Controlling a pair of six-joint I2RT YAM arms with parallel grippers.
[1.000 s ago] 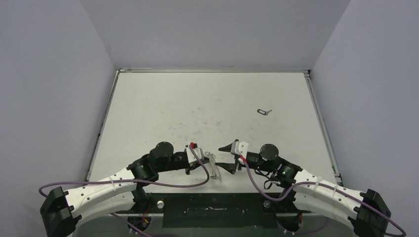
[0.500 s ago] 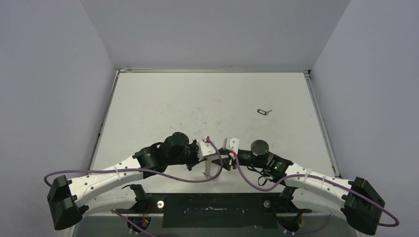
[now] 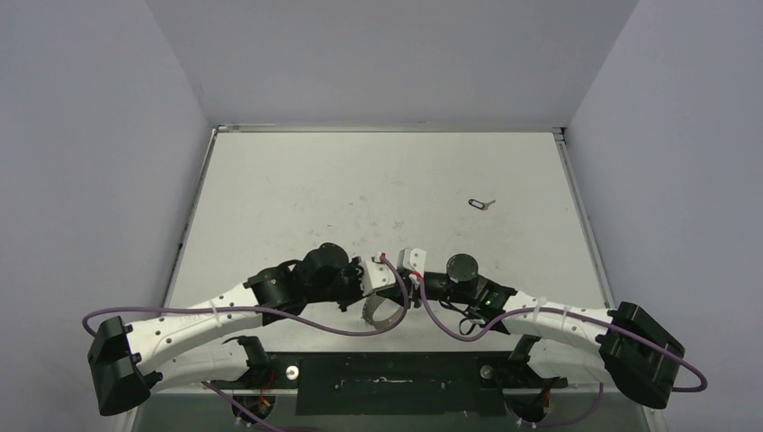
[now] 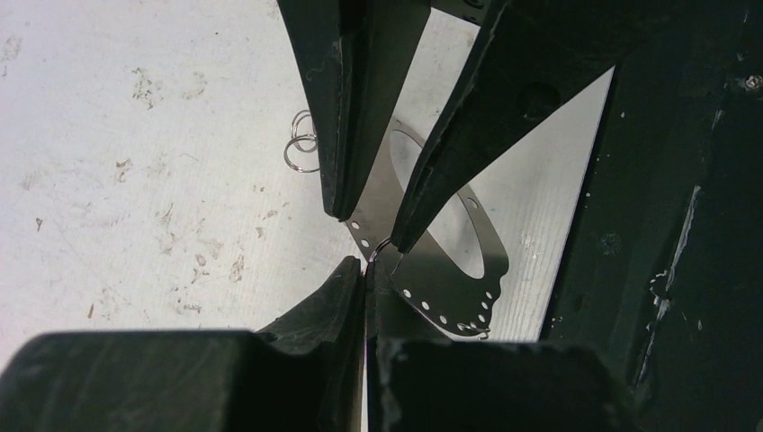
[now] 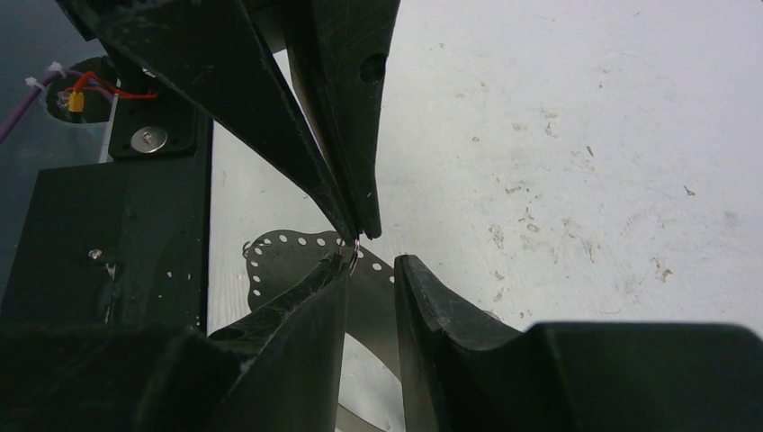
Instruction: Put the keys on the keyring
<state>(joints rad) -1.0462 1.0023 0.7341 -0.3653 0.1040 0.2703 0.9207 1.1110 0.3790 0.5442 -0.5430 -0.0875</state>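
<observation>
From my overhead view, a white tabletop (image 3: 270, 198) is scuffed and speckled with dark marks, and a thin metal rim (image 3: 387, 129) frames its far and side edges. Plain pale grey-lavender walls (image 3: 387, 63) enclose it on three sides. The lighting is even and the shadows soft.

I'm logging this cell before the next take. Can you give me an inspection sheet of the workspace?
Surface: white table, scuffed and stained.
Job's things: key on its black loop lies far right, away from both arms. The keyring, a flat perforated oval band, is held near the table's front edge.
Clutter: a few small loose rings lie on the table beside the hands.
Hands: left hand is shut on the keyring's edge. Right hand is open, its fingers astride the band.
Cables: purple cables loop off both arms, and one loop hangs close to the keyring.
Surroundings: plain walls on three sides, nothing else seen.
</observation>
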